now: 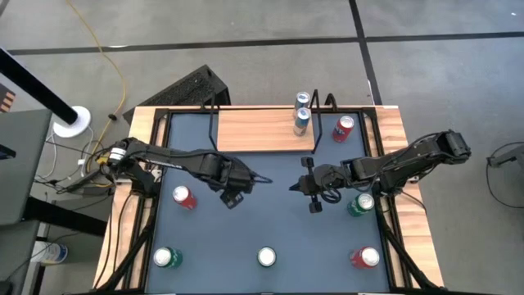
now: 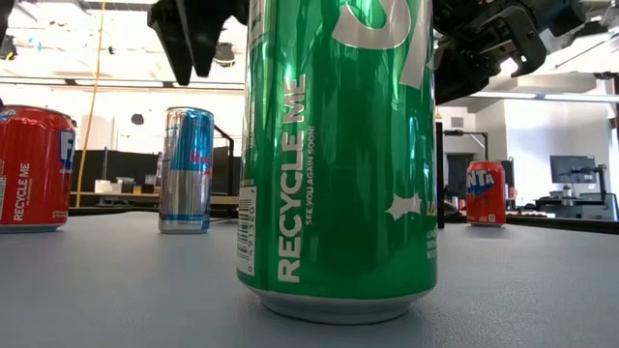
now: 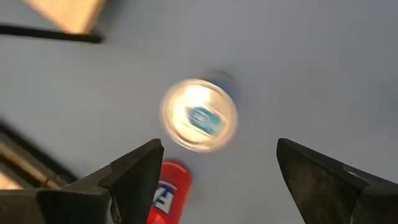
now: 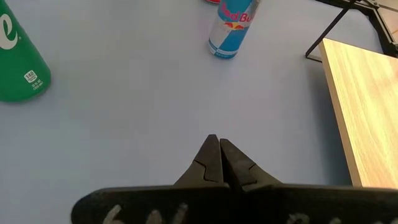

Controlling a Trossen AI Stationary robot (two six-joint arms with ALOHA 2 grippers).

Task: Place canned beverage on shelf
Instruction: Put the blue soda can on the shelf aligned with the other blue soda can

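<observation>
Cans are scattered over the dark worktop [image 1: 270, 221]. Two slim silver-blue cans [image 1: 301, 121] stand one behind the other at the right end of the shelf [image 1: 254, 129], the light-wood board lying along the far edge with black wire at its ends. A red can [image 1: 343, 128] stands just right of the shelf, on the worktop.

Nearer the front, a second red can [image 1: 183, 197] sits left of centre, a green can [image 1: 166, 258] at the front left, a silver-topped can [image 1: 267, 257] at the front middle, a third red can [image 1: 365, 258] at the front right, and another green can [image 1: 359, 205] close under the right arm.

The left gripper [image 1: 234, 194] hangs over the middle of the worktop, just in front of the shelf, its fingers [image 3: 134, 171] spread wide with nothing between them; its wrist camera looks down on a blurred can top [image 3: 199, 116] with a red can beside it.

The right gripper [image 4: 219, 160] hangs opposite it, a little to the right, fingers pressed together and empty, pointing across bare worktop. A slim blue can [image 4: 231, 26] stands beyond it and the shelf's corner is off to one side.
</observation>
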